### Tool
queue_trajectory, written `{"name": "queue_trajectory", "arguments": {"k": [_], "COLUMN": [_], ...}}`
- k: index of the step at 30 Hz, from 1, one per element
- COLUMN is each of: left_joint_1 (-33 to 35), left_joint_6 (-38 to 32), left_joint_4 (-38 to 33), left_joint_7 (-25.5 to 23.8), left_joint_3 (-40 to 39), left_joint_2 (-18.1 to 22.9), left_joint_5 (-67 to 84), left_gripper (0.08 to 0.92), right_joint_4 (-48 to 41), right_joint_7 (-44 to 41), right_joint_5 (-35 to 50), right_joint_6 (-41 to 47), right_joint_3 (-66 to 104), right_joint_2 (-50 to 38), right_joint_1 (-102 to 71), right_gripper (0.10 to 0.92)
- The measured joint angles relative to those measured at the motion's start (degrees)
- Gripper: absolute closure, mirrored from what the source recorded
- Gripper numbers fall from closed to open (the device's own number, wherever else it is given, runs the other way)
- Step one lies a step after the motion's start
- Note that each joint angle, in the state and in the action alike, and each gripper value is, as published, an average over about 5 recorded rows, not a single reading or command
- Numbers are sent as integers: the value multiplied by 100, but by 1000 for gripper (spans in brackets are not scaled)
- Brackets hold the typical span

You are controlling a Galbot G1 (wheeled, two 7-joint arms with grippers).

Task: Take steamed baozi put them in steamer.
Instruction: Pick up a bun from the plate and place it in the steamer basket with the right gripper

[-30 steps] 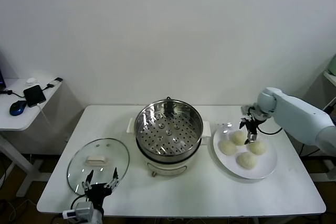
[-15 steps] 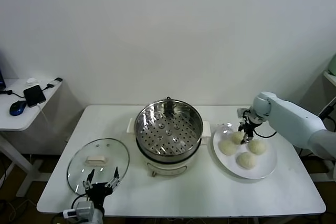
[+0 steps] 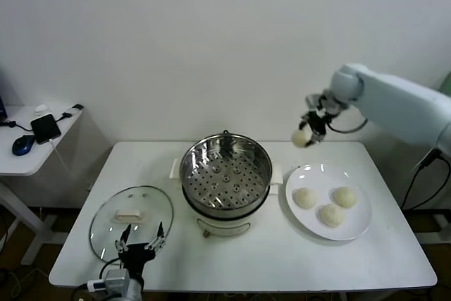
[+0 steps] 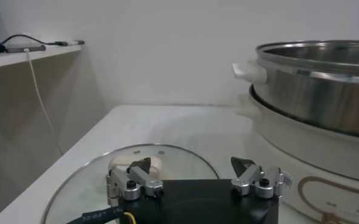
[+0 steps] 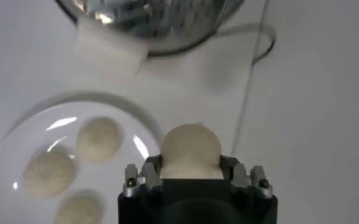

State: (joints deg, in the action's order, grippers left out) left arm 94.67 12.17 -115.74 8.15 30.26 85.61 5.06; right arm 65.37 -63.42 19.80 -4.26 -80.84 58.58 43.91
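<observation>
My right gripper [image 3: 308,132] is shut on one cream-white baozi [image 3: 301,138], held in the air over the back of the table between the steamer and the plate. In the right wrist view the baozi [image 5: 190,150] sits squeezed between the fingers [image 5: 144,173]. Three more baozi [image 3: 304,198] [image 3: 344,197] [image 3: 330,215] lie on the white plate [image 3: 358,228]. The steamer [image 3: 226,171], a shiny steel pot with a perforated tray, stands at the table's middle. My left gripper [image 3: 140,247] rests open at the front left, over the glass lid's near edge [image 4: 190,172].
A round glass lid [image 3: 130,220] with a white handle lies left of the steamer. A side table [image 3: 28,147] at far left carries a phone and a mouse. The white wall stands close behind the table.
My right gripper closed on a baozi on the plate and lifted it up and to the left, off the plate. The plate holds one bun fewer. The left arm stayed still.
</observation>
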Motion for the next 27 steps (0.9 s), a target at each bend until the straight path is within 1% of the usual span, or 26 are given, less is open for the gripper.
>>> {"name": "queue_trajectory", "arguments": {"k": [5,11,18,27], "left_joint_1": [21,77,112,101], "left_joint_6": [4,-2,-20,-54], "left_joint_4": [-27,-77,-97,-25], "left_joint_7": [4,12,64,135], "left_joint_3": [40,67,44,33], "left_joint_2": [-6,-17,-18,-53], "left_joint_5": [0,1,2,15], "left_gripper": [177,177,177,177], "right_joint_4": [619,754,227,-668], "right_joint_7": [63,219,560,1084], "right_joint_5": [-109,-831,-2013,-3109], "right_joint_6": [-725,-1667,-2484,-3029], "right_joint_3": [-235,-280,30,586], "right_joint_2": [400,682,1007,1422], "right_joint_1": [255,8,-682,-1502], "right_gripper": [389,389,389,380]}}
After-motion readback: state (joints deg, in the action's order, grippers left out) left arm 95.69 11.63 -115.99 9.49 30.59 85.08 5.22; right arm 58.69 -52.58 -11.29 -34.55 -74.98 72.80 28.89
